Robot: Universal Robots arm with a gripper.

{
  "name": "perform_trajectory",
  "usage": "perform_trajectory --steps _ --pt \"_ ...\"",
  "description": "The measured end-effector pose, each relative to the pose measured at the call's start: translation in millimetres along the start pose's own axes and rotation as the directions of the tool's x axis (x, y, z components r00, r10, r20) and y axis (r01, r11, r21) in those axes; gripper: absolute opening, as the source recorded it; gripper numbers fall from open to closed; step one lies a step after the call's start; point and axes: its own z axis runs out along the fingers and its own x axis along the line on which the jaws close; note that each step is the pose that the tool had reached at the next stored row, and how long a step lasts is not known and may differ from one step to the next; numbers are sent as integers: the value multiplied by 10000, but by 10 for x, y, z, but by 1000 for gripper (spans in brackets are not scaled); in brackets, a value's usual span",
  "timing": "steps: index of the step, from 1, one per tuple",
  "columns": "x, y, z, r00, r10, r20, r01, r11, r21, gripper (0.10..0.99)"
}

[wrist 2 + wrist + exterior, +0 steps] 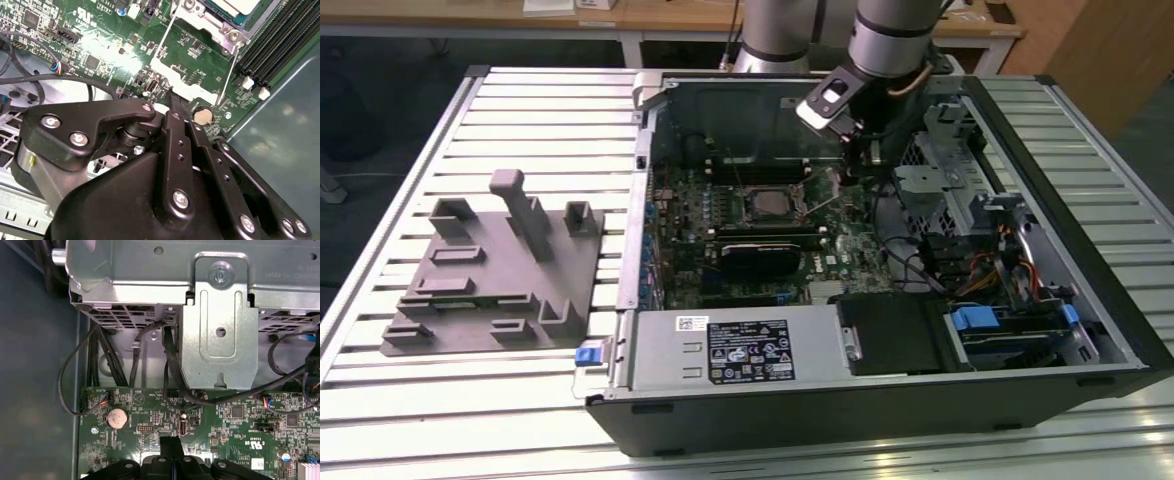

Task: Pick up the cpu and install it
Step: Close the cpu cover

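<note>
Closest to the wrist, the gripper (171, 442) had its fingers pressed together, and I could see nothing pinched between them. Its tip hung low over the motherboard (240, 440), just beside the coin cell (116, 417) and close to the edge of the bright metal socket frame (210, 27); I couldn't tell whether it touched the board.

Just past the tip, in the second wrist view, the cpu (235, 5) lay flat inside that frame, silvery top up, apart from the fingers. So I judged the pick and the placing done, with the work now at the retention hardware. A thin lever wire (227, 70) stood out from the frame rather than lying tucked along it, which I read as not yet latched.

Any move here called for a small, slow travel, keeping clear of the memory slots and the black cables (175, 380) below the drive bracket (220, 330).

Farther off, the open computer case (854, 420) sat on the slatted table (454, 420), with the grey tray (494, 290) at the exterior view's left.
</note>
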Motion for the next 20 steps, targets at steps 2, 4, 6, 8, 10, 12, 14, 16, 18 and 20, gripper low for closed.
perform_trajectory --steps 2,4,6,8,10,12,14,16,18,20 --pt "0 -11 -23 10000 0 -23 0 10000 22 106" --pt "0 -26 -59 10000 1 -43 -1 10000 34 106" --pt "1 -42 -92 10000 1 -59 -1 10000 42 106" --pt "1 -58 -120 10000 2 -71 -1 10000 49 106" --pt "1 -77 -151 10000 2 -83 -1 10000 56 106" --pt "1 -102 -171 10000 2 -96 -2 10000 58 106" --pt "2 -138 -176 9999 3 -103 -2 10000 59 106" --pt "1 -146 -181 9999 3 -108 -2 10000 60 106" --pt "2 -145 -202 9999 2 -113 -1 10000 67 106" --pt "2 -119 -204 9999 4 -117 -3 10000 84 106"
